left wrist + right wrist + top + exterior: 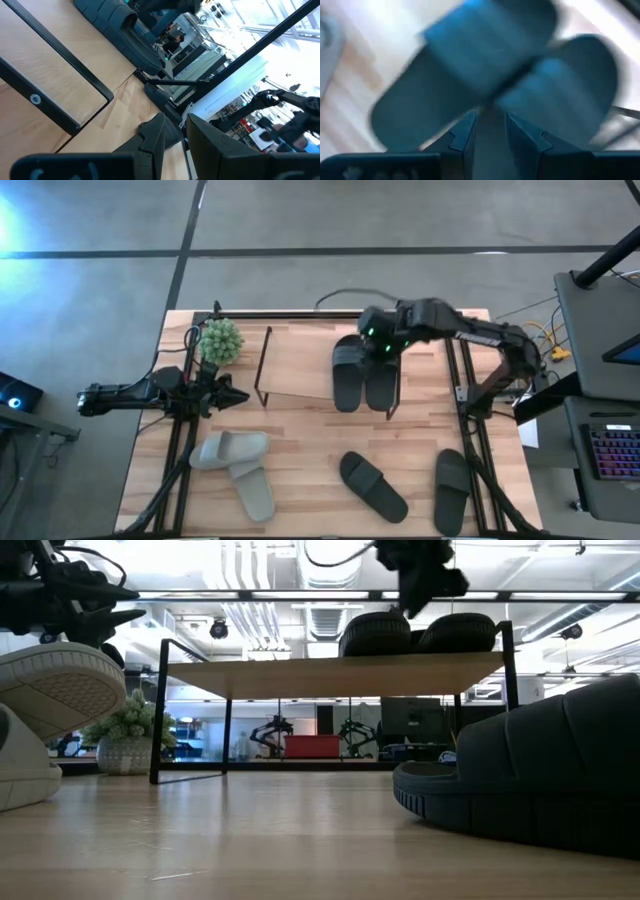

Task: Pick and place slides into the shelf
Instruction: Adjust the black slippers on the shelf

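Two black slides [347,375] [382,383] lie side by side on the right part of the shelf [262,370], seen from the front in the low view [375,635] [456,632]. My right gripper [490,132] hovers just above them [380,348], pointing steeply down, open, with nothing between its fingers. Two more black slides [372,485] [452,490] lie flat on the table near the front. Two pale grey-green slides [230,450] [255,492] lie at the front left, one overlapping the other. My left gripper [238,395] waits at the table's left, level, open and empty.
A small potted plant [220,340] stands at the far left beside the shelf. Black rail frames [180,450] [470,430] run along both sides of the wooden table. The shelf's left half [295,365] holds nothing.
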Robot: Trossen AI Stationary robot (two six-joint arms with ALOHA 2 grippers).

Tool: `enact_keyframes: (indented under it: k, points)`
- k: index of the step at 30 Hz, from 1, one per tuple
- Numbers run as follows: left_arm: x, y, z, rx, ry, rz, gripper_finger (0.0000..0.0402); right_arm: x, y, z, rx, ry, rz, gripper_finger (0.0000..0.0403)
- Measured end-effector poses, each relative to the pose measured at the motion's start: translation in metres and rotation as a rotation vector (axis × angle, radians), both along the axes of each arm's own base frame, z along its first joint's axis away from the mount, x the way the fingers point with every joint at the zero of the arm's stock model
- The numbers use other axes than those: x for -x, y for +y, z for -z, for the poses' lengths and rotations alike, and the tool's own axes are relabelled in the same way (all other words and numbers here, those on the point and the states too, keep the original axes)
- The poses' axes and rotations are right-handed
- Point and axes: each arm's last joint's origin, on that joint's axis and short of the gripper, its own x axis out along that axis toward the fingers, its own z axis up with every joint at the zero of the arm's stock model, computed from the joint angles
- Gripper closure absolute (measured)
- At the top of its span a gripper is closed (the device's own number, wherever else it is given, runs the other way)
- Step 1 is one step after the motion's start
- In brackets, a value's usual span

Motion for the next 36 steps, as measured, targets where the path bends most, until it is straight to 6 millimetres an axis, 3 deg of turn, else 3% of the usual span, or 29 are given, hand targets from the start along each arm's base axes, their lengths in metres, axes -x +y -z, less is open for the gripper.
enact_keyframes:
  k: [6, 10, 15, 21, 25, 28, 36]
  points:
    - [0.0, 0.0, 0.0, 0.0, 0.0, 0.001, 0.0336, -0.029, 0.012, 0.02, 0.022, 0.044, -0.112, 0.0315]
    - [0.0, 0.0, 0.0, 0.0, 0.0, 0.001, 0.0336, -0.046, 0.017, 0.022, 0.037, 0.033, -0.163, 0.0321]
    - [0.0, 0.0, 0.0, 0.0, 0.0, 0.001, 0.0336, -0.063, 0.019, 0.01, 0.043, -0.015, -0.195, 0.0326]
    - [0.0, 0.0, 0.0, 0.0, 0.001, 0.002, 0.0336, -0.055, 0.017, -0.005, 0.164, 0.093, -0.114, 0.0326]
    - [0.0, 0.0, 0.0, 0.001, 0.002, 0.005, 0.0336, -0.061, 0.018, -0.021, 0.176, -0.034, -0.166, 0.0321]
    - [0.0, 0.0, 0.0, 0.0, -0.002, 0.005, 0.0336, -0.072, 0.022, -0.029, 0.09, -0.158, -0.236, 0.0319]
    - [0.0, 0.0, 0.0, 0.0, 0.0, 0.005, 0.0336, -0.117, 0.031, 0.01, -0.004, -0.119, -0.492, 0.0336]
